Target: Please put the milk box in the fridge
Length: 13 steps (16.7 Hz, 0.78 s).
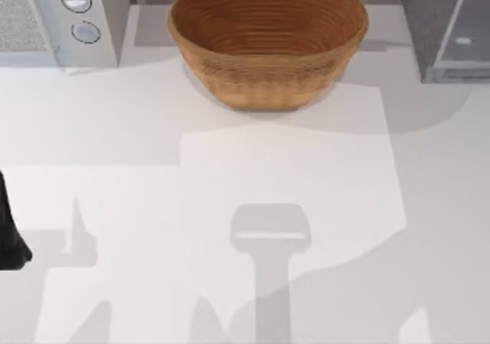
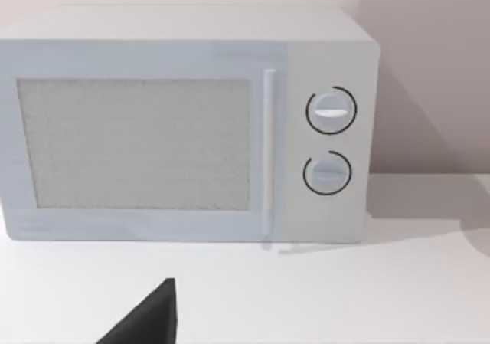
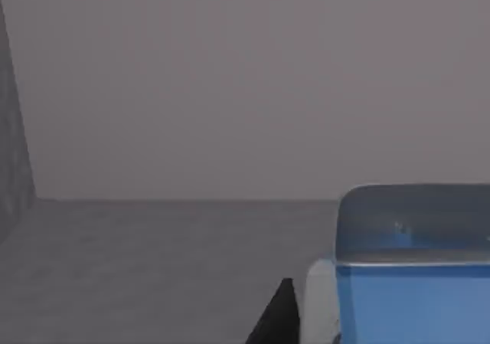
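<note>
The milk box [image 3: 413, 283] looms close in the right wrist view, showing its blue body and a pale top flap. My right gripper [image 3: 383, 336] is shut on it, with one dark fingertip [image 3: 279, 317] against the box's white edge; the other finger is hidden. Plain grey walls and a grey floor surround the box there. In the top view, the fridge [image 1: 429, 22] is a grey cabinet at the back right with a pale framed door panel [image 1: 463, 34]. My left arm [image 1: 11, 240] is parked at the table's left edge, its gripper open, one fingertip [image 2: 149, 317] showing.
A large wicker basket [image 1: 268, 37] stands at the back centre of the white table [image 1: 230, 175]. A white microwave [image 1: 53, 18] with two round knobs and a mesh window sits at the back left, facing the left wrist camera [image 2: 184, 129].
</note>
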Each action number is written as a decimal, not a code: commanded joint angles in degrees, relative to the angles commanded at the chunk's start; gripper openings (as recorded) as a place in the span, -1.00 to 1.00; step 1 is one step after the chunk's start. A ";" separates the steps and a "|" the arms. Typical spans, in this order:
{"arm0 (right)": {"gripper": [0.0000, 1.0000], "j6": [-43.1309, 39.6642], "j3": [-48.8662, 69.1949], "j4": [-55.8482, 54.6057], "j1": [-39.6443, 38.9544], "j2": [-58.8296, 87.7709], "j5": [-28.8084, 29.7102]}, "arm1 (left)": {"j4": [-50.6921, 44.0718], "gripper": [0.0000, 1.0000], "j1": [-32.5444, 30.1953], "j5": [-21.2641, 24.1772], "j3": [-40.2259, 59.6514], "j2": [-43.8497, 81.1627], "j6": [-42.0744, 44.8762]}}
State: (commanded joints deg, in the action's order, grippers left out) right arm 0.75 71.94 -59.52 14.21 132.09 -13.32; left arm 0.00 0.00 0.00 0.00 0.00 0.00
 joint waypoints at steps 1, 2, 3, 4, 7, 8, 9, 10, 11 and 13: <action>-1.00 -0.01 3.65 1.94 -0.27 1.37 0.34 | 0.00 1.00 0.00 0.00 0.00 0.00 0.00; -1.00 0.00 7.23 3.90 -0.54 2.67 0.69 | 0.00 1.00 0.00 0.00 0.00 0.00 0.00; -1.00 0.00 10.60 5.82 -0.82 3.88 1.03 | 0.00 1.00 0.00 0.00 0.00 0.00 0.00; -1.00 0.01 13.63 7.62 -1.09 4.98 1.34 | 0.00 1.00 0.00 0.00 0.00 0.00 0.00; -1.00 0.03 19.29 11.58 -1.69 7.15 2.03 | 0.00 1.00 0.00 0.00 0.00 0.00 0.00; -1.00 0.04 19.96 12.13 -1.77 7.44 2.13 | 0.00 1.00 0.00 0.00 0.00 0.00 0.00; -1.00 0.04 20.07 12.22 -1.78 7.49 2.15 | 0.00 1.00 0.00 0.00 0.00 0.00 0.00; -1.00 0.04 20.07 12.22 -1.78 7.49 2.15 | 0.00 1.00 0.00 0.00 0.00 0.00 0.00; -1.00 0.04 20.07 12.22 -1.78 7.49 2.15 | 0.00 1.00 0.00 0.00 0.00 0.00 0.00; -0.85 0.04 20.07 12.22 -1.78 7.49 2.15 | 0.00 1.00 0.00 0.00 0.00 0.00 0.00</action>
State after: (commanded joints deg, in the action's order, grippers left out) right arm 0.79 92.01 -47.31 12.43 139.58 -11.18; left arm 0.00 0.00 0.00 0.00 0.00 0.00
